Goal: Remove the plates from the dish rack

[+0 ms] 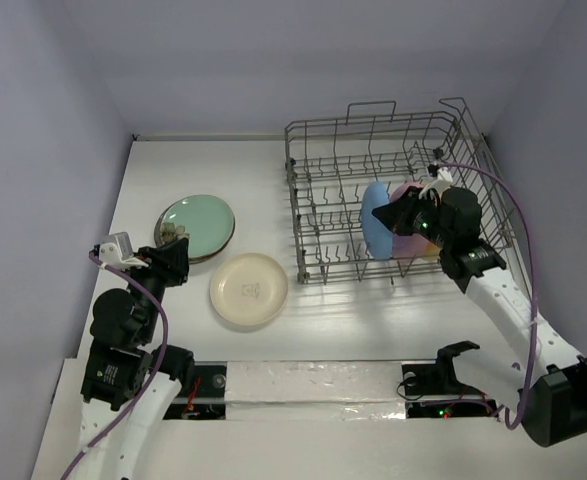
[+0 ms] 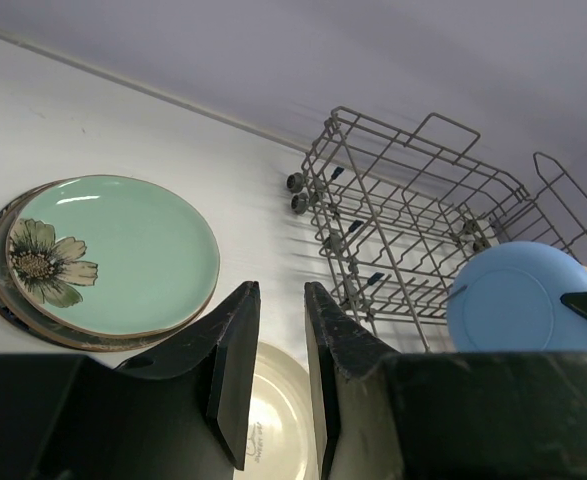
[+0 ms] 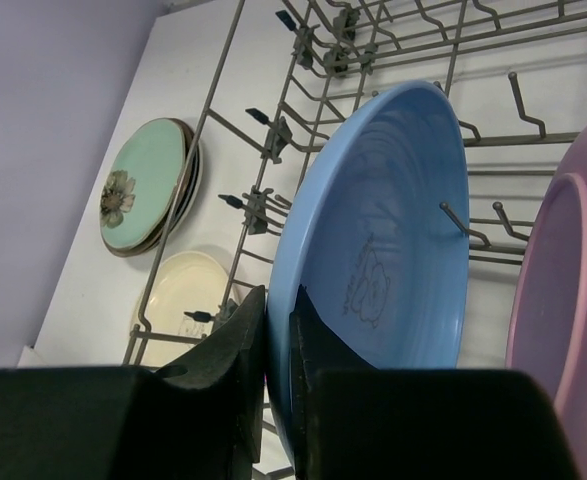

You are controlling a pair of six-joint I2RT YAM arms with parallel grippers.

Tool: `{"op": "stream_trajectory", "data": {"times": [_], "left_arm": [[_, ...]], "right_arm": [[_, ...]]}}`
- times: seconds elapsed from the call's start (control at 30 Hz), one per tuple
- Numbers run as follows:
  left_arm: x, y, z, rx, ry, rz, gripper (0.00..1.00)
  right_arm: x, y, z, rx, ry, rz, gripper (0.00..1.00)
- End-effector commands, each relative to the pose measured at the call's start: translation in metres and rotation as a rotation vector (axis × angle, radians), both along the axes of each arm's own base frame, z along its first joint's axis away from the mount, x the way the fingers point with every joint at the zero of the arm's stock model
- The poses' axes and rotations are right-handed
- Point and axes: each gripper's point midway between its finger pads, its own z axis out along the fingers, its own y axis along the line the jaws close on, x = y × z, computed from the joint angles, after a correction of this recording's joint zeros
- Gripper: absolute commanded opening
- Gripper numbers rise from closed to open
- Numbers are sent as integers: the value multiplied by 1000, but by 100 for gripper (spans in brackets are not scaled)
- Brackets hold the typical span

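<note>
Right gripper (image 3: 276,300): jaws pinched on the near rim of the sky blue plate (image 3: 383,230), one finger on each face, only a thin bite of rim between the pads

That plate stands on edge between the tines in the dish rack (image 1: 328,190), leaning a bit. The pink plate (image 3: 563,300) is just beside it on the right. I cannot tell if the two touch

Left gripper (image 2: 281,300): jaws a narrow gap apart, nothing in them. It hovers near the table's left side to the left of the cream plate (image 1: 248,290), which lies flat on the table (image 1: 323,310). The mint green plate (image 1: 195,225) tops a small stack just behind the cream one, well apart from the rack

Risks from here:
- shallow edge grip, so the plate may pivot or slide out of the fingers once its weight hangs free
- lower rim sits among the tines, so a pull that isn't straight up could catch and drag or tip the rack
- pink neighbour is close, so a sideways swing could clip it
- purple cable (image 1: 518,215) runs along the rack's right side and may snag on the wire
</note>
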Motion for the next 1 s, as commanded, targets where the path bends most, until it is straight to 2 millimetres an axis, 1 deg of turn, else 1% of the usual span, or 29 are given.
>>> {"op": "stream_trajectory", "data": {"times": [0.0, 0.03, 0.07, 0.1, 0.2, 0.27, 0.4, 0.53, 0.6, 0.63, 0.67, 0.73, 0.77, 0.83, 0.87, 0.93, 0.97], "left_arm": [[0, -2, 14, -7, -50, -14, 22], [0, -2, 14, -7, -49, -14, 22], [0, -2, 14, -7, -50, -15, 22], [0, -3, 14, -6, -50, -17, 22], [-1, -3, 15, -8, -52, -19, 23], [0, -3, 14, -7, -50, -20, 23], [0, -4, 14, -7, -50, -22, 23], [0, -4, 14, -5, -51, -25, 23], [0, -4, 14, -6, -52, -25, 23], [0, -4, 15, -6, -54, -25, 23], [0, -4, 14, -4, -51, -25, 23], [0, -4, 14, -6, -52, -25, 23], [0, -4, 14, -7, -50, -23, 23], [-1, -4, 15, -8, -53, -23, 23], [-1, -4, 15, -8, -53, -26, 23], [0, -4, 15, -5, -55, -26, 23], [-1, -5, 15, -6, -55, -28, 23]], "right_arm": [[-11, 1, 126, 95, -357, 43, 0], [-13, 2, 133, 101, -370, 49, 0], [-13, 2, 135, 99, -367, 50, 0], [-14, 4, 144, 104, -381, 64, 0], [-15, 11, 153, 119, -396, 109, 0], [-15, 14, 156, 129, -405, 127, 0], [-9, 17, 150, 138, -387, 131, 0], [5, 16, 141, 138, -365, 112, 0], [12, 19, 139, 144, -363, 138, 0], [17, 15, 143, 156, -376, 139, 0], [20, 13, 142, 162, -372, 138, 0], [21, 11, 148, 168, -377, 161, 0], [24, 6, 150, 167, -375, 153, 0], [29, 2, 150, 161, -368, 166, 0], [35, -7, 147, 157, -358, 144, 0], [36, -10, 142, 172, -335, 167, 0], [38, -17, 145, 179, -353, 155, 0]]}}
